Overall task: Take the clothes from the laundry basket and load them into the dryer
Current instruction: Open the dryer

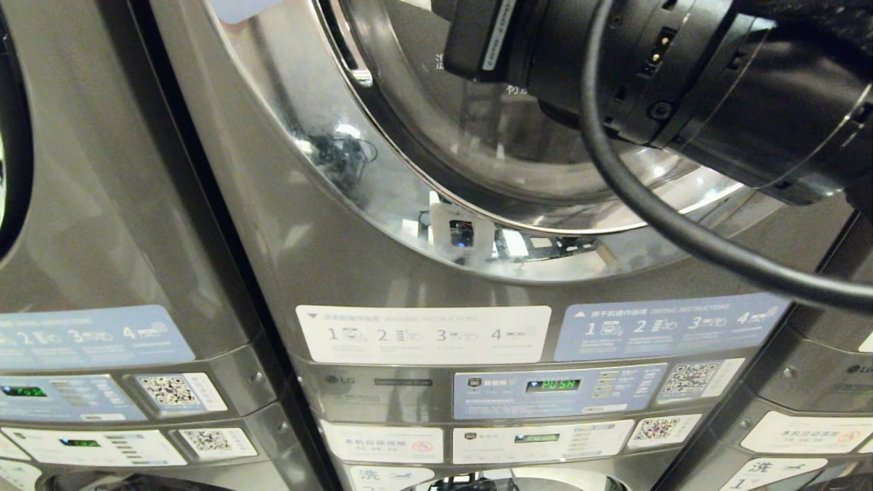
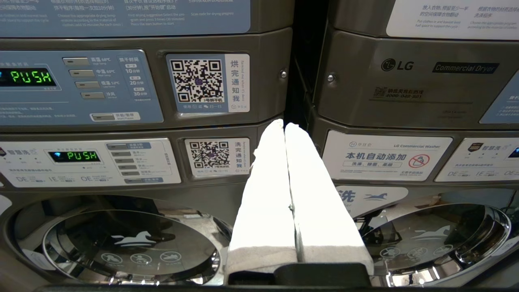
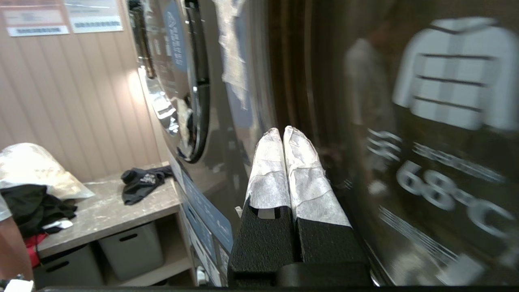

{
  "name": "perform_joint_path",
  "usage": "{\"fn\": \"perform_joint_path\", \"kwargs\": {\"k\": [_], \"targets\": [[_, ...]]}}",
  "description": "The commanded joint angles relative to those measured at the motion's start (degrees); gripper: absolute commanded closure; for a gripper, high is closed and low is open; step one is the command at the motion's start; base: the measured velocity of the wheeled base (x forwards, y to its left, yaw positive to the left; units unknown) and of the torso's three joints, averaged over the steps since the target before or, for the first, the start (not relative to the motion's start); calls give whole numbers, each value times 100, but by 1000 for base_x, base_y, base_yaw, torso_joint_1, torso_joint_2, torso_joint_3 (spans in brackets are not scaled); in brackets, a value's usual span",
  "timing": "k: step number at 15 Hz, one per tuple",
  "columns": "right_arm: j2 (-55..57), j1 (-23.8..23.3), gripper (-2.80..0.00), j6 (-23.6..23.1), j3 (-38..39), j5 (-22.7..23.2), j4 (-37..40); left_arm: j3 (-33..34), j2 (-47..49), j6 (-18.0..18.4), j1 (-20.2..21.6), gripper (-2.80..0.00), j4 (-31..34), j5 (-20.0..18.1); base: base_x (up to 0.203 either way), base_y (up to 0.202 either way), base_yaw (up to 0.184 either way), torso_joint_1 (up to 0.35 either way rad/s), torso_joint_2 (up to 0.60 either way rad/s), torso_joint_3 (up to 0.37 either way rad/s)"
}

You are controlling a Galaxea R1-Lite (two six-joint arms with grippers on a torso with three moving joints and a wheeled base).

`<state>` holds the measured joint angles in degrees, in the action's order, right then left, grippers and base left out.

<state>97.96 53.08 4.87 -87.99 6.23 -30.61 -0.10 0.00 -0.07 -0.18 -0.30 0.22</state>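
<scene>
The dryer (image 1: 293, 225) is the upper grey LG machine in front of me, and its round glass door (image 1: 477, 143) looks closed. My right arm (image 1: 689, 75) reaches across the door at the top right of the head view. In the right wrist view, my right gripper (image 3: 283, 132) is shut on nothing, its white-wrapped fingers (image 3: 302, 170) close beside the door glass with its shirt sticker (image 3: 454, 73). My left gripper (image 2: 284, 125) is shut and empty, pointing at the gap between two machines, level with the control panels (image 2: 81, 85). The laundry basket is out of view.
Identical stacked machines stand on both sides (image 1: 89, 225). Off to one side, the right wrist view shows a stone-topped counter (image 3: 105, 215) bearing a black garment (image 3: 142, 182) and a pile of dark clothes (image 3: 32, 207). Grey bins (image 3: 129, 247) stand beneath it.
</scene>
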Motion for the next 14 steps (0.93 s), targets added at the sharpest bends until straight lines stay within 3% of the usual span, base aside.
{"fn": "perform_joint_path", "kwargs": {"k": [1,4,5,14], "targets": [[282,60,0,-12,-207,9,-40,1,0,-1,1,0,-5,4,0,0,0,0,0,0],[373,62,0,-25,-318,10,-39,1,0,-1,1,0,-5,4,0,0,0,0,0,0],[362,54,-280,-37,-315,18,-13,1,0,-1,1,0,-5,4,0,0,0,0,0,0],[418,63,-280,-30,-342,73,-59,1,0,-1,1,0,-5,4,0,0,0,0,0,0]]}}
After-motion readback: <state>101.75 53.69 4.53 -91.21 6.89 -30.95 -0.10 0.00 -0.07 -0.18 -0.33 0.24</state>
